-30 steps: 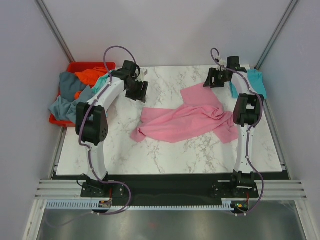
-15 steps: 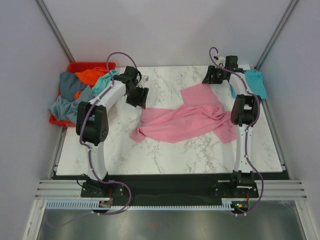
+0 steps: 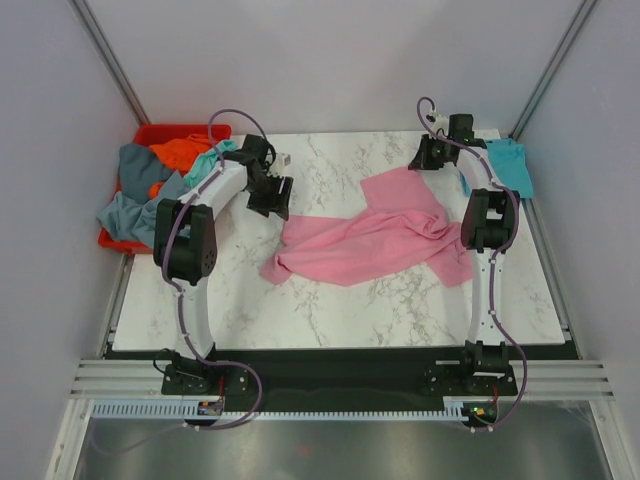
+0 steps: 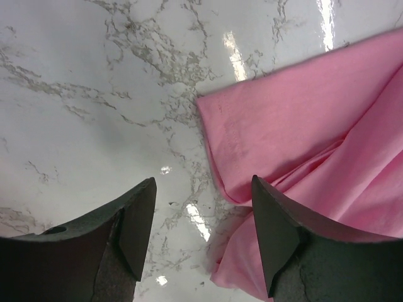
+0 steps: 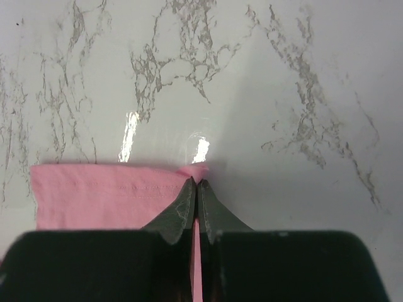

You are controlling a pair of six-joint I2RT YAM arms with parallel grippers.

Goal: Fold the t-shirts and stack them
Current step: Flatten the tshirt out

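Had the right tool (image 5: 196,184) pinched fully closed on a stitched corner of the soft, plain pink short-sleeved cloth t-shirt (image 5: 107,200), low over the glossy white marble-patterned table (image 5: 208,75). Had the left tool (image 4: 203,189) spread wide with nothing in it, poised over bare table just beside another folded-over pink edge, with the finger (image 4: 277,233) at the right of the frame nearest the cloth.

From overhead, found the pink shirt crumpled and twisted across the middle of the table, running from upper right toward lower left. Noted a teal-turquoise cloth t-shirt (image 3: 513,165) at the table's upper-right edge. Also noted a grey-blue shirt (image 3: 128,195), an orange shirt (image 3: 180,152) and a mint shirt (image 3: 205,160) heaped in and spilling from the red plastic bin (image 3: 190,130) at upper left.

Judged the pink cloth light, limp, and likely to bunch and slide on the glossy table. Best taken at two corners of one edge and drawn taut, never mid-panel.
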